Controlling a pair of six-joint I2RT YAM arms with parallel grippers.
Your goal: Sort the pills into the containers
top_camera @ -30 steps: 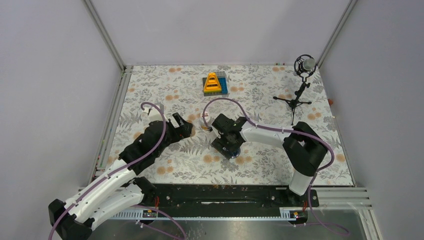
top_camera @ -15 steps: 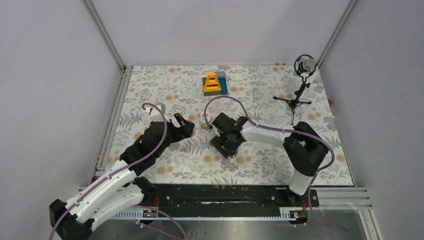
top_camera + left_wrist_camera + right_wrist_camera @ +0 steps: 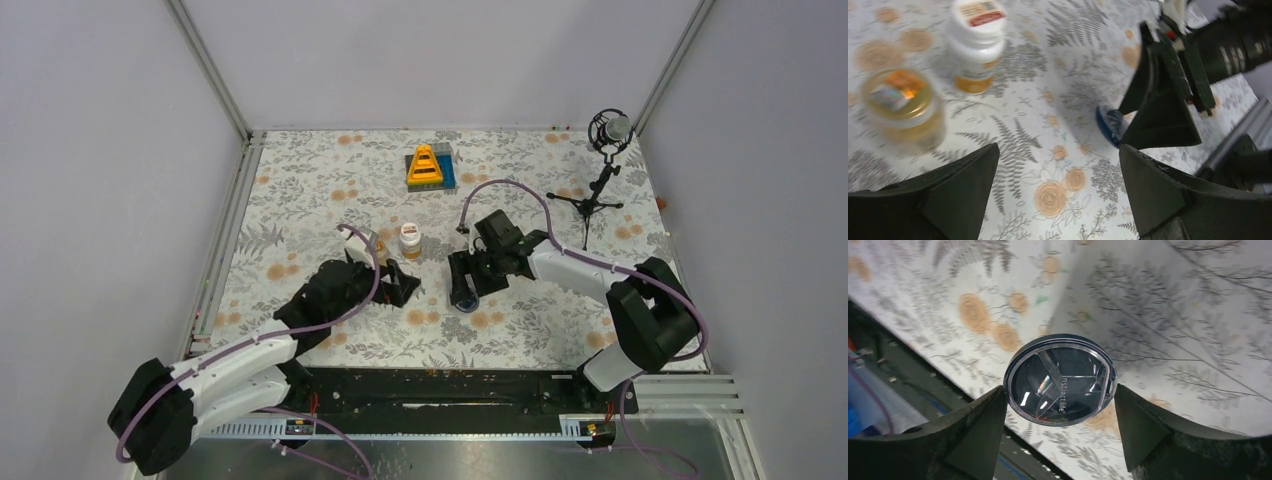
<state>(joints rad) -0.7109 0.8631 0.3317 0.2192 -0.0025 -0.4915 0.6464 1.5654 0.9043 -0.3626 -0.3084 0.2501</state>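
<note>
Seen from above, both arms meet mid-table on the floral cloth [image 3: 300, 190]. The left gripper [image 3: 400, 287] is raised, just left of the right gripper [image 3: 463, 283], and the white bottle [image 3: 410, 240] stands upright just beyond them. The blue dish [image 3: 1060, 377] is mostly buried under the right fingers in that overhead view, but the right wrist camera has it square on. It is round, with a clear lid carrying printed lettering, and it lies between the two fingers, whose tips come right up to its rim on either side. Those jaws are spread wide, and whether they actually pinch the dish I cannot tell. Over on the left wrist view, its own jaws gape wide with only cloth between them. This camera also picks out the amber bottle [image 3: 900, 105], upright at near left. The white one stands behind it with a red-striped label on top, near the amber one but apart. A blue edge of the dish peeks from behind the right fingers. The pills are too small to make out anywhere. The yellow toy [image 3: 428, 165] sits at the far edge, a microphone stand [image 3: 603, 190] at far right.
</note>
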